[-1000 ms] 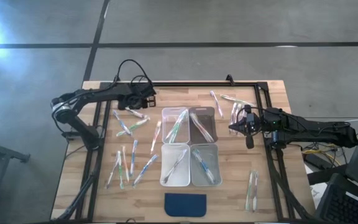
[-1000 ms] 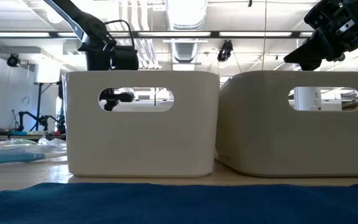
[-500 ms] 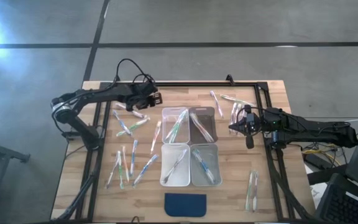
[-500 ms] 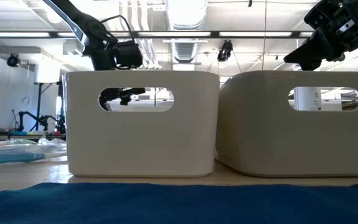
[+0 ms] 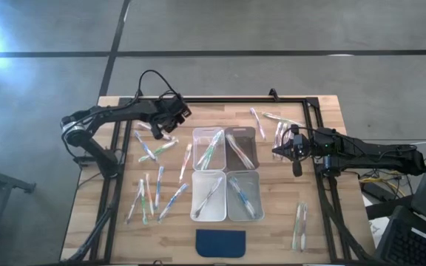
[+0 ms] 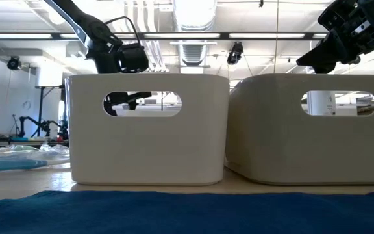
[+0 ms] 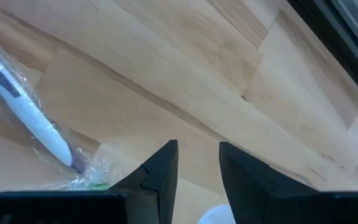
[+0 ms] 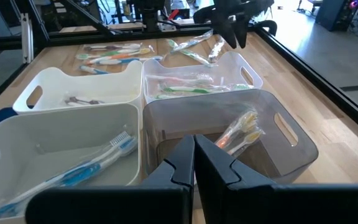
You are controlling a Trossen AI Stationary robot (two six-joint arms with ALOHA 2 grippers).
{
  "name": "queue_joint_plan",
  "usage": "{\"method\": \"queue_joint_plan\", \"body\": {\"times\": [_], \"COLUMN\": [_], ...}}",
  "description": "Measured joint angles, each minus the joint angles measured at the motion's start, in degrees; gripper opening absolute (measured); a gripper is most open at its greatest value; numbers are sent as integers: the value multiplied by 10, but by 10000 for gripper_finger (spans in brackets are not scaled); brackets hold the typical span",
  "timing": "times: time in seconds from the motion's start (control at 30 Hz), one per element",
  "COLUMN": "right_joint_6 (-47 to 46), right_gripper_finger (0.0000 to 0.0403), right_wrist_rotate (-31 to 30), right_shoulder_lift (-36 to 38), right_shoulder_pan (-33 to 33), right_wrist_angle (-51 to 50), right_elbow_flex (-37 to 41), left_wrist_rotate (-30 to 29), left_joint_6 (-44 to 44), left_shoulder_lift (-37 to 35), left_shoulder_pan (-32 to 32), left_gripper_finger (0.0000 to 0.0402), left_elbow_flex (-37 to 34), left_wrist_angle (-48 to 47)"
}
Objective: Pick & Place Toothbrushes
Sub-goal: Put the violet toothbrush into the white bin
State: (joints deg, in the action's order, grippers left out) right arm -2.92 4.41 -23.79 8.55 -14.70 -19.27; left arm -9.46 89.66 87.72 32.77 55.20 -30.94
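Wrapped toothbrushes lie scattered on the wooden table: a group at the left [image 5: 151, 193], some at the far right [image 5: 272, 124], two at the near right [image 5: 299, 225]. More lie inside the four bins [image 5: 225, 174] at the middle. My left gripper [image 5: 167, 124] hangs tipped downward over the far-left toothbrushes, its fingers [image 7: 160, 165] apart with bare wood between the tips; one wrapped toothbrush [image 7: 33, 121] lies beside them. A whitish round shape [image 7: 215, 215] shows low between the fingers; what it is I cannot tell. My right gripper [image 5: 276, 151] hovers shut just right of the bins, holding nothing.
A dark blue pad [image 5: 221, 242] lies at the near edge in front of the bins. A black frame rail [image 5: 228, 100] runs along the far edge and down both sides. Bare wood lies between the left toothbrush group and the bins.
My left gripper has rolled about its own pointing line and tipped, shifting slightly toward the bins in the first half second, then still turning. Its finger gap looks the same.
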Motion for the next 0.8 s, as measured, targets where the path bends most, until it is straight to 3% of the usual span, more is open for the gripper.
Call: {"method": "queue_joint_plan", "body": {"times": [0.33,0.5,0.6,0.8], "right_joint_6": [0,1,0,1], "right_gripper_finger": [8,8,8,8], "right_wrist_rotate": [0,0,0,0], "right_shoulder_lift": [0,0,0,0], "right_shoulder_pan": [0,0,0,0], "right_wrist_angle": [0,0,0,0], "right_elbow_flex": [0,0,0,0], "left_wrist_rotate": [-38,-25,-59,-131], "left_joint_6": [-27,-52,12,234], "left_shoulder_lift": [0,-1,3,5], "left_shoulder_pan": [5,8,-7,-64], "left_gripper_finger": [122,122,122,122], "left_elbow_flex": [-1,-2,-2,-2], "left_wrist_angle": [-1,-9,-27,-80]}}
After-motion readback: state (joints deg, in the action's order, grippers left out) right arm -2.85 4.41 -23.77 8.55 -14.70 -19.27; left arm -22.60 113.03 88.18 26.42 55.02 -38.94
